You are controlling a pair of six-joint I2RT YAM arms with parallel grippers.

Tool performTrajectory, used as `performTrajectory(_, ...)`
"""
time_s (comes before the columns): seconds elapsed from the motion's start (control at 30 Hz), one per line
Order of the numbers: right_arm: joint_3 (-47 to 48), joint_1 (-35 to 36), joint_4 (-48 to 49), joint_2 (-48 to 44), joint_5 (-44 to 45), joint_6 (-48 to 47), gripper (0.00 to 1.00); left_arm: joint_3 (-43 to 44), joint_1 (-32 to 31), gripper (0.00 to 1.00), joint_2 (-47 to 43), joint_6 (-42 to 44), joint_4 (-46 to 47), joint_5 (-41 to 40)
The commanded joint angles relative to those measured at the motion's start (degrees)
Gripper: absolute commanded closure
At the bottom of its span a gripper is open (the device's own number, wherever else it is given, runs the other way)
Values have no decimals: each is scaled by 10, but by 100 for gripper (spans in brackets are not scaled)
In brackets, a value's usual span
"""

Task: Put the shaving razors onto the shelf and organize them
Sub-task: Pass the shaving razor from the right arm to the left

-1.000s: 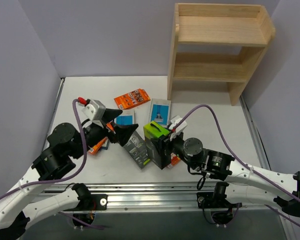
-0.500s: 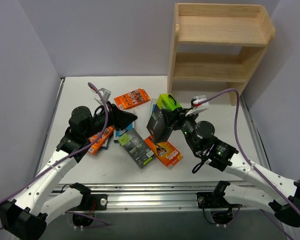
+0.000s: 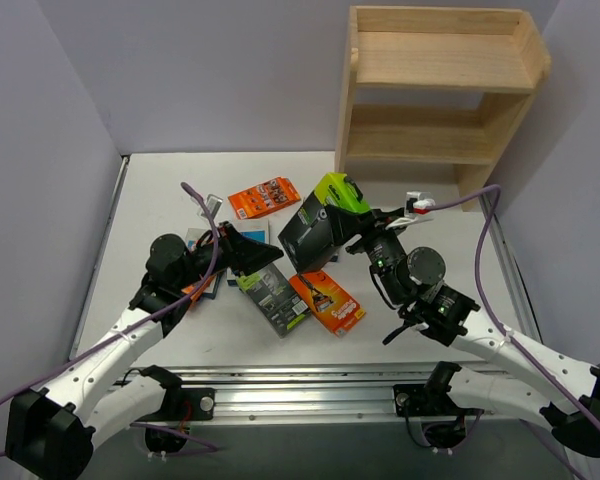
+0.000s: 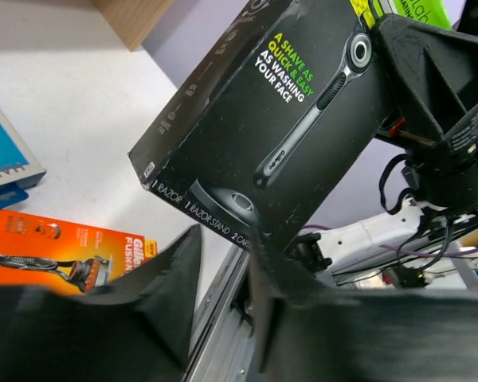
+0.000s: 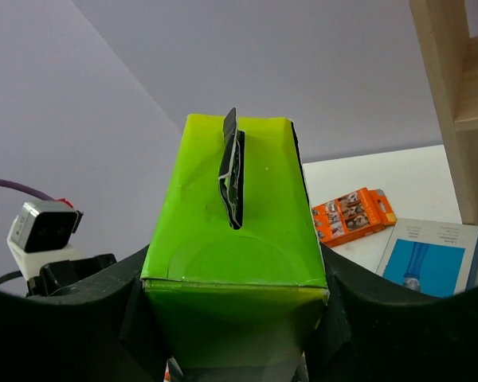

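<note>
Top external view shows me my right gripper (image 3: 352,228) clamped around the lime-green end of a black razor box (image 3: 312,235), held tilted in the air above the table (image 3: 170,190), well apart from the wooden shelf (image 3: 435,60). My left gripper (image 3: 252,252) has its jaws a little apart with nothing between them, near a second black box (image 3: 272,298) lying flat.

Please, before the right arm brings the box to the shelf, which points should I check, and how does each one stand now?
1. Hold of the right gripper on the black box: clamped on both sides, ok.
2. Box clear of the table: ok.
3. Boards of the shelf free for it: ok.
4. Path past the left gripper: it sits left of the box, away from the shelf, ok.
5. Box level for setting down: tilted, not ok.
6. Box height against the gap between boards: cannot tell.
</note>
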Motion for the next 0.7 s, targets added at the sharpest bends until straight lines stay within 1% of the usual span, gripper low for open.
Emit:
performTrajectory(0.0,-12,-3,121,-29,7,29,100,-40,4,58,-25,-60,106,3)
performTrajectory(0.23,-35,-1,170,-22,-1,41,100,-119,3,41,-41,-140,232,-15)
performTrajectory(0.47,-41,-1,214,-1,-20,68,100,-151,4,35,-16,-193,342,-24)
performTrajectory(0.67,-56,-2,240,0,-26,87,100,-147,4,30,9,-191,378,-33)
